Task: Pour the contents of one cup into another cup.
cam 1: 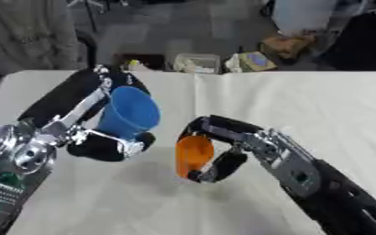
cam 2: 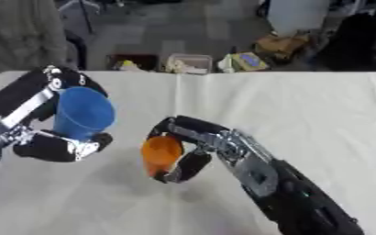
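Left hand [cam 1: 103,144] at 9 o'clock, fingers curled round blue cup [cam 1: 129,112] (mouth tilted rightward), right hand [cam 1: 231,137] at 4 o'clock, fingers wrapped round orange cup [cam 1: 194,155], white table [cam 1: 303,101].

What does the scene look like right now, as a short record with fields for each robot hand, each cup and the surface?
left robot hand: curled round the blue cup, held above the table
blue cup: tilted, mouth facing right toward the orange cup
right robot hand: curled round the orange cup
orange cup: roughly upright, mouth facing up
cup contents: cannot tell
gap: cups apart, not touching
surface: table under a white cloth
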